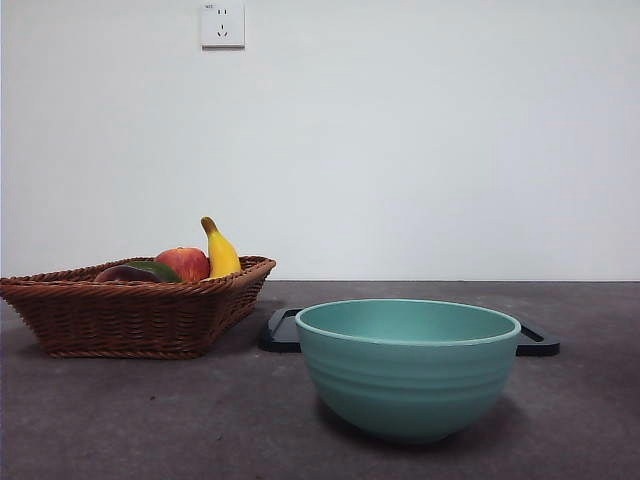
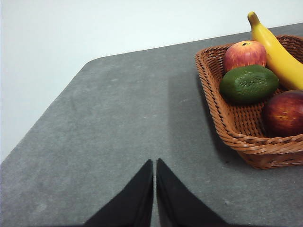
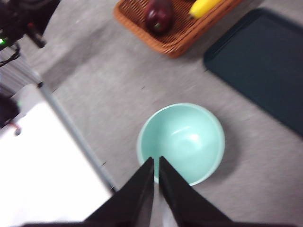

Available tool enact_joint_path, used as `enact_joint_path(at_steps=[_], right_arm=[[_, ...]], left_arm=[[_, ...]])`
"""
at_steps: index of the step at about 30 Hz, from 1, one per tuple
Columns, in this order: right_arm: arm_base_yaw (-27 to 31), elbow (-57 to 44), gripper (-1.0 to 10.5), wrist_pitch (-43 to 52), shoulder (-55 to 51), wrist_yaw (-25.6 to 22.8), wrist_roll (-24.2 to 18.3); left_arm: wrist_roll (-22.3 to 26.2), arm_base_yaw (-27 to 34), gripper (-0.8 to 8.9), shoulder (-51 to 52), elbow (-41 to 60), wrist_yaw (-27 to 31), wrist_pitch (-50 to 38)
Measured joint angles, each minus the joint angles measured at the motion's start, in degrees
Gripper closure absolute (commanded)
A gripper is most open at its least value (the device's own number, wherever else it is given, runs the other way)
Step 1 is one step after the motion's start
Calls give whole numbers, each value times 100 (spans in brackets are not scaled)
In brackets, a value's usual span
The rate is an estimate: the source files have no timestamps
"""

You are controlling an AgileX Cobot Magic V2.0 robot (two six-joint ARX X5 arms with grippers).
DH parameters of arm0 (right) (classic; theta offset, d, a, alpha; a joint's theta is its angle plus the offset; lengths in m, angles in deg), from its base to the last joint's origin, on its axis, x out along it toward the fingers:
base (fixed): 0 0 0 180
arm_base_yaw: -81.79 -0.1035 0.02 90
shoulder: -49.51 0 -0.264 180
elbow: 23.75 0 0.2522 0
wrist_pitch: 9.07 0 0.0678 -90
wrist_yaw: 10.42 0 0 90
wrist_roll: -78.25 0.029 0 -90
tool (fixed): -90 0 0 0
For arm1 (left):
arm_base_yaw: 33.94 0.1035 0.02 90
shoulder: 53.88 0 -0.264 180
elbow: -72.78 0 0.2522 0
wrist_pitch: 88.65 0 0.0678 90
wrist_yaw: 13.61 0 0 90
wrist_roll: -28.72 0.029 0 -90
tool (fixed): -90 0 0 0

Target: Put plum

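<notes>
The plum [image 1: 125, 273] is dark maroon and lies in the wicker basket [image 1: 130, 315] at the left, beside a green fruit [image 1: 158, 269]. In the left wrist view the plum [image 2: 284, 113] rests at the basket's near end [image 2: 255, 147]. My left gripper [image 2: 155, 161] is shut and empty, over bare table well short of the basket. The right wrist view shows the plum [image 3: 158, 14] far off in the basket [image 3: 180, 46]. High up and short of the teal bowl, my right gripper [image 3: 156, 159] is shut with nothing in it. Neither arm shows in the front view.
A red-and-yellow apple [image 1: 184, 263] and a banana [image 1: 220, 252] share the basket. The empty teal bowl [image 1: 408, 375] stands front and centre. A flat dark tray [image 1: 538, 340] lies behind it. A white surface [image 3: 47, 170] borders the table's edge near the right arm.
</notes>
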Motion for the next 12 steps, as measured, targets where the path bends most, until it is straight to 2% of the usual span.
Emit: enact_joint_path(at_steps=[6,9,12], right_arm=[[1346,-345,937,1117,-678,-9,-448],[2122,-898,937,1917,-1189,-33,-531],[2957,-1965,937,3040,-2031,-409,-586]], left_arm=[[0,0,805,0,0,0,2],[-2,0,805,0,0,0,2],[-2,0,805,0,0,0,2]])
